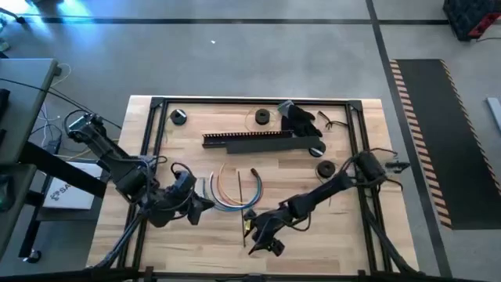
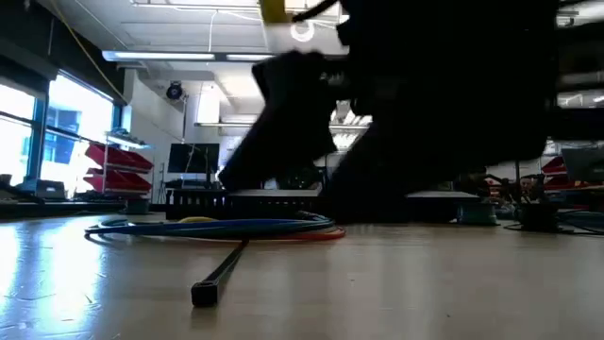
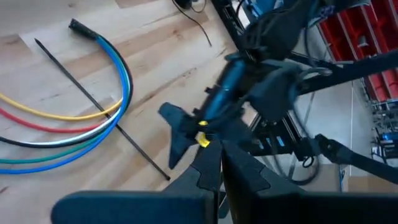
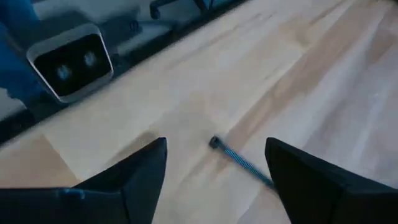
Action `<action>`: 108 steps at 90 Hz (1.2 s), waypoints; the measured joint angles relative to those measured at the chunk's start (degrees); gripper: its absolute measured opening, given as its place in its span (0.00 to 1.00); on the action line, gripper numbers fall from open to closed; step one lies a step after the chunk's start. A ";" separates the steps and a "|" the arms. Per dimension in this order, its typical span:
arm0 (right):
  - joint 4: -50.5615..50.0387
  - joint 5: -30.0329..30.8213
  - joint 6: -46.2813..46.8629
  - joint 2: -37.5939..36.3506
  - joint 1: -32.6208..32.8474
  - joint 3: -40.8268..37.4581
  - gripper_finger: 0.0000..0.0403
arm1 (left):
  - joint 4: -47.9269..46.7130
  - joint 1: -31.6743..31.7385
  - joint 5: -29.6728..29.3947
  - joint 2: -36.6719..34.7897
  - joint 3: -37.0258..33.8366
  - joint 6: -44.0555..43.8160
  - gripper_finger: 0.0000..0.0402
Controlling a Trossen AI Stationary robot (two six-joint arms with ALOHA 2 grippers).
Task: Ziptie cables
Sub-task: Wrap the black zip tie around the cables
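Observation:
The cables (image 1: 232,193) lie on the table as a curved bundle of white, yellow, blue and red wires, also seen in the left wrist view (image 3: 74,124) and the low view (image 2: 217,227). The ziptie (image 1: 243,223), a thin dark strip, lies flat across them (image 3: 102,109) and points toward the near edge (image 2: 222,269). My left gripper (image 1: 203,202) is shut (image 3: 221,158), just left of the cables, with nothing in it. My right gripper (image 1: 254,237) hangs open over the ziptie's near end (image 4: 217,144). Its fingers stand on either side of that end without touching it.
A long black slotted duct (image 1: 262,141) lies across the far half of the table. Small dark rolls (image 1: 178,116) (image 1: 261,117) (image 1: 325,168) and a black heap (image 1: 301,117) sit near it. A black frame (image 1: 153,125) runs around the wooden top.

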 joint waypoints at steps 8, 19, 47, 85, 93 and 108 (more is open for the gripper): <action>0.03 -0.78 -0.92 2.60 0.00 3.22 0.57 | -0.05 -0.25 0.14 0.31 0.00 0.26 0.00; -4.00 -0.74 0.24 5.94 0.00 8.11 0.54 | -0.09 -0.25 0.17 0.55 0.00 0.26 0.00; -13.23 0.43 0.71 6.91 0.07 11.40 0.39 | 0.19 -0.25 0.48 0.57 0.00 0.03 0.00; -13.69 1.09 4.66 6.82 0.07 11.36 0.04 | 0.34 -0.29 0.32 0.57 -0.02 1.39 0.00; -13.85 0.90 5.01 6.67 0.04 11.80 0.01 | 0.33 -0.29 0.31 0.57 -0.02 1.40 0.00; -14.76 0.85 9.73 6.68 0.00 14.01 0.00 | 0.33 -0.36 0.56 0.57 -0.02 2.70 0.00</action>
